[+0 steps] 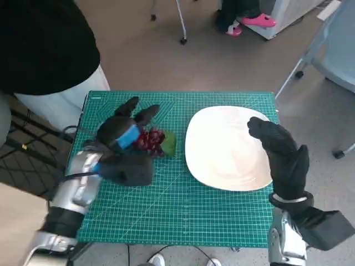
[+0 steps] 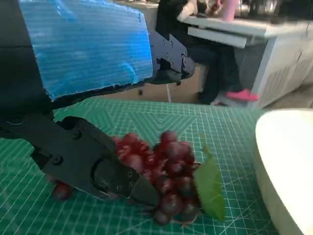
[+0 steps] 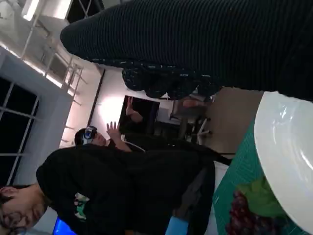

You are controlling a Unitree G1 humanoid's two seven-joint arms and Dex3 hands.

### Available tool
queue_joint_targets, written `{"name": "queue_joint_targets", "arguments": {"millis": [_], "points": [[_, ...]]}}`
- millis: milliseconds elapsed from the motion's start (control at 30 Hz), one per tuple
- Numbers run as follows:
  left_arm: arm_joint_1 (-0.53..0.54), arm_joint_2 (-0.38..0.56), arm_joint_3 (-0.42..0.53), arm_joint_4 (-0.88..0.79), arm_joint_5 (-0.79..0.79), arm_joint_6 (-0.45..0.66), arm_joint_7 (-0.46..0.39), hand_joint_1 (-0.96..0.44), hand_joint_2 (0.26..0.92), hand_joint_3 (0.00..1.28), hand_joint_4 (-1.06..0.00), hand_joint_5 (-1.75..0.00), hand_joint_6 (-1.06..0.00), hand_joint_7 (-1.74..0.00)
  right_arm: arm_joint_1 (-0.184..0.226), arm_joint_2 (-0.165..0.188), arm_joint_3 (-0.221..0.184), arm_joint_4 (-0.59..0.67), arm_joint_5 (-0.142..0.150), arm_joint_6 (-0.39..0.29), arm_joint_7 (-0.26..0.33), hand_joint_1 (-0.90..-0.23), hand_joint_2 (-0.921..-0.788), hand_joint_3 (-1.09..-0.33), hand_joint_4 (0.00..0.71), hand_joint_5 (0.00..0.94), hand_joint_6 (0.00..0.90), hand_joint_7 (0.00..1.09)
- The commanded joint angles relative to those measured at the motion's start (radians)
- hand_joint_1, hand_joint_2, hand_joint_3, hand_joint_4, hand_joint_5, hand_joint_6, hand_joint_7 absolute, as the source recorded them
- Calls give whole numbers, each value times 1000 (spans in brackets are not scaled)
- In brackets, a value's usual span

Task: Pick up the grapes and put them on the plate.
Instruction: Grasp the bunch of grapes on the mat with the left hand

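Grapes not yet gripped; plate waits alongside.
Your left hand (image 1: pixel 119 136) is beside the red grape bunch (image 2: pixel 164 171), fingers apart; right hand (image 1: pixel 280 147) hovers open-fingered over the white plate (image 1: pixel 222 166). Probably light, lumpy, easily shed berries: close around the cluster's middle.

Even, soft indoor light w/ faint shadows; wrist views slightly blurred, bkgd dim.

Left hand low, right hand higher, both pointing roughly horizontally
Left hand (image 1: pixel 123 138) at centre left of the head view, fingers (image 1: pixel 137 111) spread, holding nothing; gloved right hand (image 1: pixel 280 151) at right, fingers loosely extended, empty.
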Motion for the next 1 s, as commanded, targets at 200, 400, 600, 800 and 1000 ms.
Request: {"name": "queue_joint_targets", "arguments": {"millis": [200,400,600,800,1000], "points": [[-84,-29,-81,115,-24,63,-49,-370,717,1,1,1,-184,-2,23,-11,-12,9,6,11,16,-596,-921,-892,543,0,174,514],[-136,-50,-116,196,-39,112,-104,-297,715,0,1,1,-180,0,26,-13,-16,7,7,13,18,-596,-921,-891,543,1,177,514],[-196,-79,-153,307,-45,188,-161,-282,717,1,1,1,-170,0,32,-13,-18,0,7,14,16,-596,-921,-890,543,0,179,514],[-248,-105,-181,430,-53,238,-181,-292,718,1,1,1,-161,0,40,-14,-20,-8,7,17,15,-600,-921,-886,543,0,183,516],[-288,-123,-197,543,-69,248,-163,-302,719,1,1,1,-155,0,45,-15,-21,-16,5,20,12,-604,-921,-883,542,0,186,518]]}}
